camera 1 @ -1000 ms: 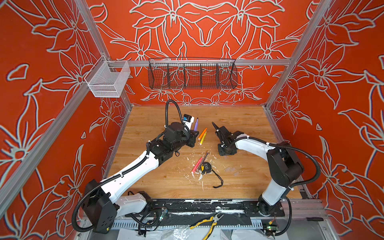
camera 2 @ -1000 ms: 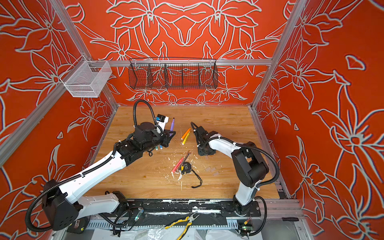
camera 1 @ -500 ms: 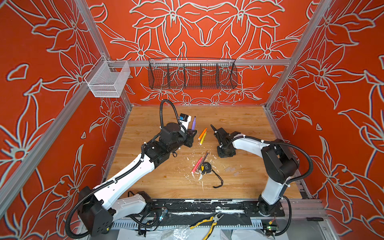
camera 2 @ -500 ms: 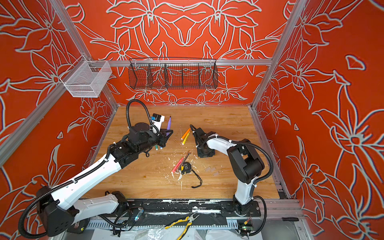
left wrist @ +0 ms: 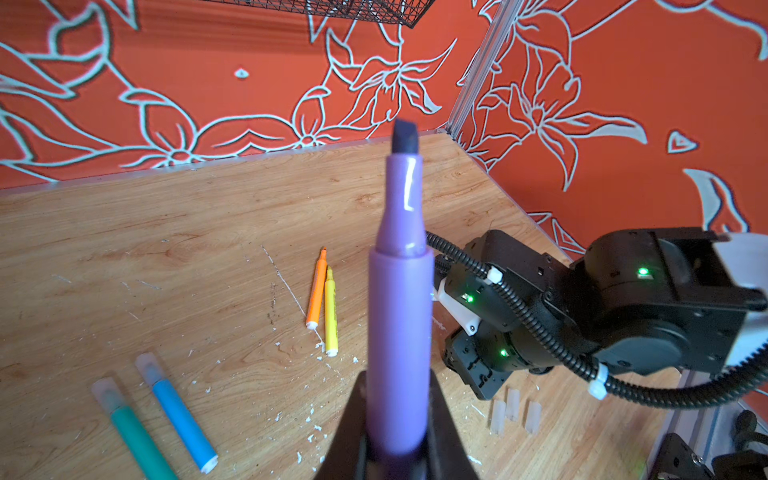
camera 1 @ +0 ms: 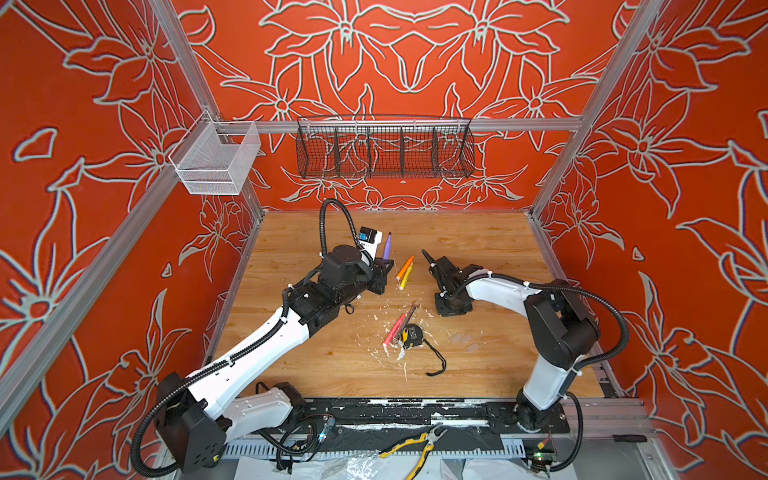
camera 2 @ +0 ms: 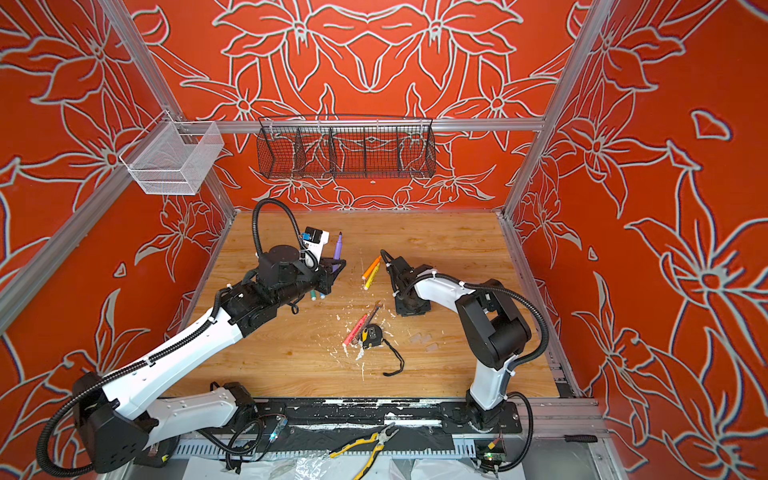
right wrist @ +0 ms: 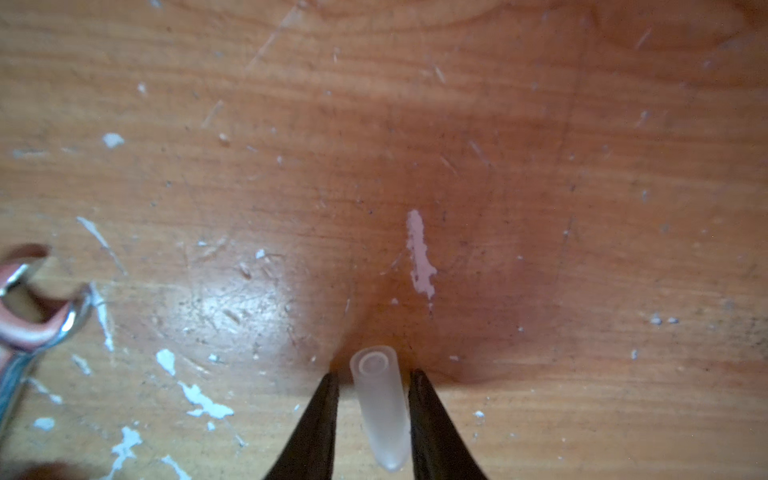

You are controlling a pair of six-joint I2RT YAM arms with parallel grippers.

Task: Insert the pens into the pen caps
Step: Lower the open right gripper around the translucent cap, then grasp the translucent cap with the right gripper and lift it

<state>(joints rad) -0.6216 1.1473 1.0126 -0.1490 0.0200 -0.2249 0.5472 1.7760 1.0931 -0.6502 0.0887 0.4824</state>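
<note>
1. Right wrist view: the right pincer point(right wrist: 374, 374) stands narrow astride the cap point(right wrist: 380, 411), which lies flat on the surface point(right wrist: 582, 166). One finger point(right wrist: 432, 424) looks to touch it and a sliver of wood shows at the other, so we judge it not yet clamped.
2. The cap is round and slick. If the fingers meet it off-centre, it may roll or squirt out ahead of them.
3. The fingers end near the cap's open mouth. We think a hard pinch there may squash the mouth and spoil the fit.
4. The fingers are down at the wood, so any lower push would scrape.
5. The left pincer point(left wrist: 397, 399) clamps the purple pen point(left wrist: 401, 291) by its lower barrel, bare tip up, raised above the surface. The long free end gives leverage, so a skewed push from the cap may tilt or slide the pen in the grip.
6. For room, we see bare wood beyond the cap's mouth. The wrench point(right wrist: 41, 332) is near on one side, apart from the fingers. Three spare caps point(left wrist: 513, 409) lie just beside the right arm point(left wrist: 478, 365), and a sideways sweep could scatter them.
7. Between the arms the orange pen point(left wrist: 318, 286) and yellow pen point(left wrist: 331, 311) lie side by side, so we would join pen and cap in the air above them. The walls point(camera 1: 623, 208) and basket point(camera 1: 384, 151) are well apart.
</note>
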